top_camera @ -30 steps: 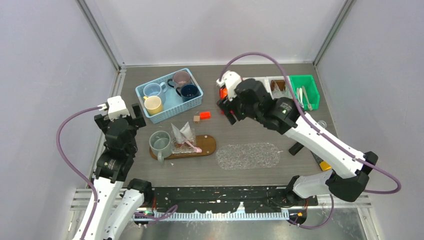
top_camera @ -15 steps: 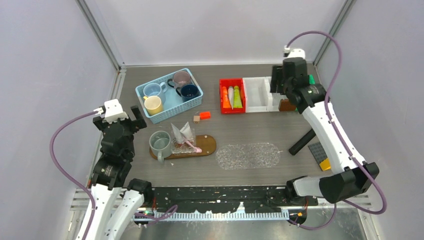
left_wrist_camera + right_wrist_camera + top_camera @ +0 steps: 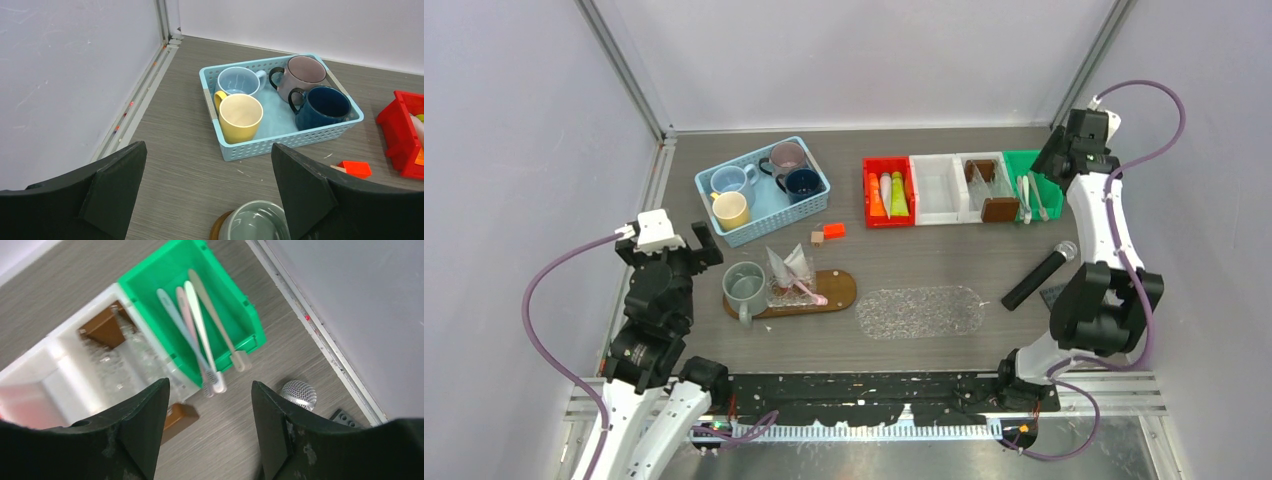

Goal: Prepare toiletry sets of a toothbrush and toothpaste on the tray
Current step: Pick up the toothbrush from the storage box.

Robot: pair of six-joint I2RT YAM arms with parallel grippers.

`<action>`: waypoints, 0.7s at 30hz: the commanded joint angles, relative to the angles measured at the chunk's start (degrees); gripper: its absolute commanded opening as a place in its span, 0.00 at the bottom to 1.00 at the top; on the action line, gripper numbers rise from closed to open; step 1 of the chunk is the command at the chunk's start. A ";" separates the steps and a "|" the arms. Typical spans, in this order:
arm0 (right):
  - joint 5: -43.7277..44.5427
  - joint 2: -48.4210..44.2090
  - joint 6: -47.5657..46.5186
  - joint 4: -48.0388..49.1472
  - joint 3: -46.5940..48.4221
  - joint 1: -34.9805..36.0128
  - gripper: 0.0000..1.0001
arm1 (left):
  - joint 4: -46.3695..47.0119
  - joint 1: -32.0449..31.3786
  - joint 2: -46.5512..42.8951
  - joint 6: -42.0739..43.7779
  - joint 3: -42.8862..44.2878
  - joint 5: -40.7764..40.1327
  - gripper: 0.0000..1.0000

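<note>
Right claw (image 3: 209, 390) gapes empty above a green plastic bin (image 3: 150, 287) of four slim toothbrushes (image 3: 197, 325) — left claw (image 3: 208, 150), wide and empty, faces a pale-blue perforated basket (image 3: 280, 145) holding four mugs (image 3: 241, 112).

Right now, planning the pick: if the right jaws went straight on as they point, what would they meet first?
Most likely the right jaws meet the head ends of the toothbrushes lying in the green bin; depth is unclear, so the bin's rim could come first.

Grey table (image 3: 944, 250) — basket (image 3: 774, 224), bins (image 3: 936, 218), tray (image 3: 839, 288), microphone (image 3: 1036, 277).
</note>
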 commanded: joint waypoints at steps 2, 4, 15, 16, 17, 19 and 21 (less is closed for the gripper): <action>-3.32 6.93 0.30 2.24 1.71 -4.15 0.66 | 4.34 -0.48 -1.24 1.48 -0.31 -0.99 1.00; -6.19 9.74 -0.49 1.68 2.92 -5.82 0.66 | 4.43 -0.48 -1.30 1.66 -0.39 -1.08 1.00; -11.24 21.92 -5.96 -3.45 10.16 -7.92 0.61 | 4.61 -0.48 -2.21 2.30 -0.75 -1.75 1.00; -11.50 22.70 -6.64 -3.64 11.20 -7.96 0.60 | 4.63 -0.48 -2.19 2.30 -0.75 -1.66 1.00; -11.75 23.56 -7.03 -4.07 11.85 -7.94 0.59 | 4.62 -0.48 -2.14 2.30 -0.75 -1.63 1.00; -13.12 24.85 -8.16 -4.62 13.82 -7.92 0.58 | 4.62 -0.48 -2.14 2.30 -0.75 -1.57 1.00; -13.72 26.56 -8.83 -5.40 16.07 -7.94 0.55 | 4.64 -0.48 -1.95 2.35 -0.75 -1.61 1.00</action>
